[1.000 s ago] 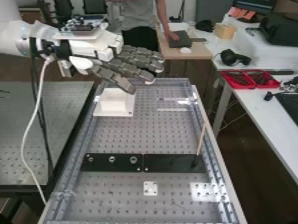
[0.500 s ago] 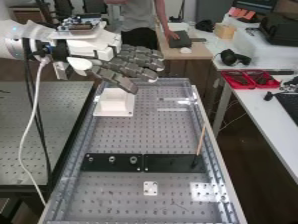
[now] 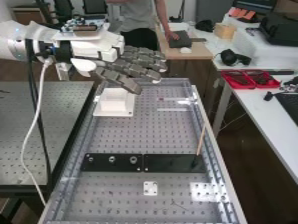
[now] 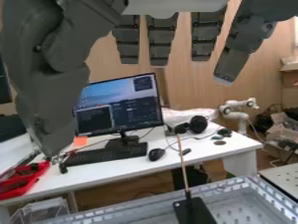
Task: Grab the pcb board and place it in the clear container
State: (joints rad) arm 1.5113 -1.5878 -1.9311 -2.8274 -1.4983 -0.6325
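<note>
Dark hand [image 3: 132, 68] wide, fingers straight, near white block [image 3: 116, 103] on metal bench [image 3: 126, 135], thin stick [image 3: 201, 139] standing on black plate [image 3: 169, 163].

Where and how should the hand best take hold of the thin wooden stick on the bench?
Best pinched between thumb and fingers on the upper part of the wooden stick, coming from the high view's left. It is slender and stands nearly upright, its upper length free, while its foot meets the black plate. The side rail runs close by on the right, so that approach looks tighter.
</note>
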